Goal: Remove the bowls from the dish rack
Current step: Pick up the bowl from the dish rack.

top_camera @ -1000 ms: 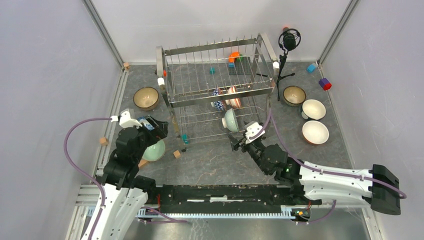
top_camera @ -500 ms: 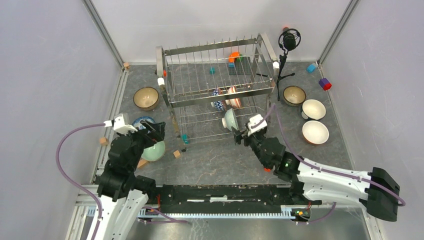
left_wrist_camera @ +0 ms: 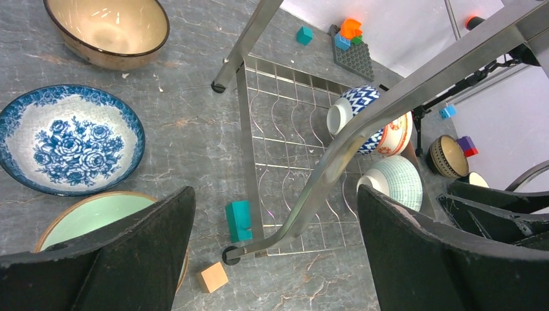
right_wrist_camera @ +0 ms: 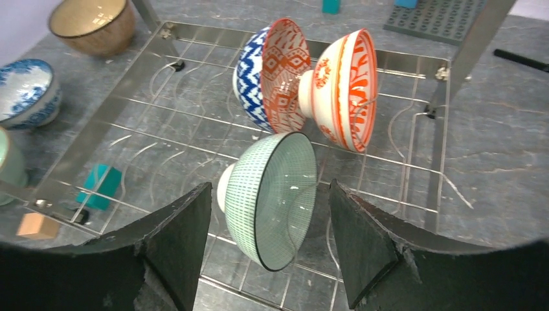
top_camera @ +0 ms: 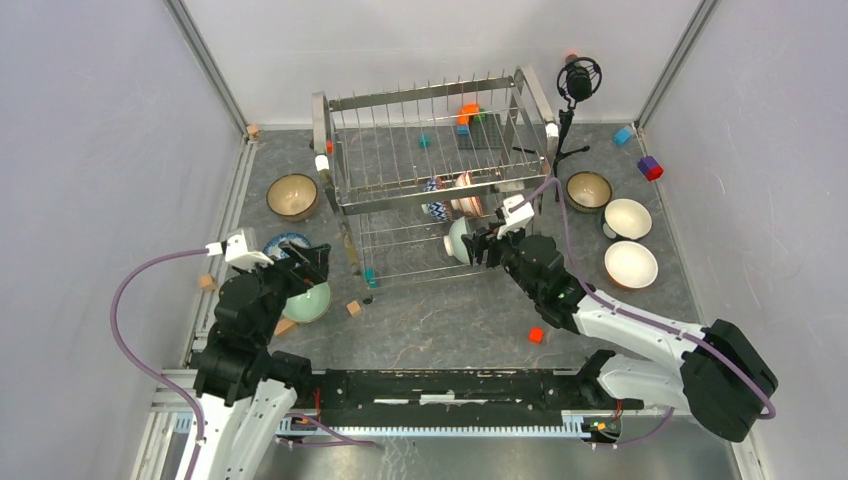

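Surface: dark grey marbled tabletop (top_camera: 430,320), closed in by pale walls.
Dish rack (top_camera: 430,150): set at the middle of the far edge, long axis running left to right.
Rack contents: 3 bowls are stood on edge on the lower tier, axes level and along the rack, mouths turned toward the right edge.
Order: blue zigzag bowl (right_wrist_camera: 259,71) at the back, red-and-white bowl (right_wrist_camera: 343,87) with its foot tucked into that bowl's mouth, pale green ribbed bowl (right_wrist_camera: 272,197) nearer the front.
Right gripper (right_wrist_camera: 270,188): spread, with 1 finger on each side of the pale green ribbed bowl. Slim gaps are seen and nothing is pinched.
Left gripper (left_wrist_camera: 272,253): spread wide and empty, held above the left side of the tabletop.
Left side: tan bowl (top_camera: 292,195), blue floral bowl (left_wrist_camera: 68,139) and green-lined bowl (left_wrist_camera: 90,217) are set mouths up.
Right side: brown patterned bowl (top_camera: 588,188), far white bowl (top_camera: 627,217) and near white bowl (top_camera: 630,263) are set mouths up near the right edge.
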Available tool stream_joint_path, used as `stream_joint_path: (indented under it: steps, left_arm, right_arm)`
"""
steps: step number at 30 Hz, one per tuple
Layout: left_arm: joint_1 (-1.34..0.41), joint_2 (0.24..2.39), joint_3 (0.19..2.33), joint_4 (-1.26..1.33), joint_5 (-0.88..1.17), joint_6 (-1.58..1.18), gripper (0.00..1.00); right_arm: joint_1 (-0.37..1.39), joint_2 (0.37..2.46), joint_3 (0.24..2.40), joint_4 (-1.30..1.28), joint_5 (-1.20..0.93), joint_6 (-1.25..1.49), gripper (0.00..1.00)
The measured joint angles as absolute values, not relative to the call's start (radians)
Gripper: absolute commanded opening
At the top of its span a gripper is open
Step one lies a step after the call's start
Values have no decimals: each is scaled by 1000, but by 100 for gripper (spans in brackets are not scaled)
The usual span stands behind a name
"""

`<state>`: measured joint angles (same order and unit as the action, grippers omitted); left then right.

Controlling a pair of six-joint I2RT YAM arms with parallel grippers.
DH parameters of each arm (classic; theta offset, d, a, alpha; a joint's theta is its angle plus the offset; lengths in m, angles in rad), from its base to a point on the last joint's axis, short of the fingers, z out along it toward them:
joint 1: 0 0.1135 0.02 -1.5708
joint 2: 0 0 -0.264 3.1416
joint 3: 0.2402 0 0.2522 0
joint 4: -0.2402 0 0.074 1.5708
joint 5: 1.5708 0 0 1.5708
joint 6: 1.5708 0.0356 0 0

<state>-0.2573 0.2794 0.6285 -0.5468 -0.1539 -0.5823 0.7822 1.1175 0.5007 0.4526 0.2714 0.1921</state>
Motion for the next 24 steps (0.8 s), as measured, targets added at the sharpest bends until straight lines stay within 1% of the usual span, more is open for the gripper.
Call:
stream_joint_path:
  steps: [9,20,24]
  left_arm:
    - [-257,270,626,-544,-149,-582,100]
    - [-257,270,624,-544,-147,-582,100]
    - [-257,270,621,-543,-146,-582,100]
  right_arm:
    - [690,1204,469,570,79,314,67]
    - [689,1272,451,662,-9,383,56]
    - [689,1293,437,670,-23,402,49]
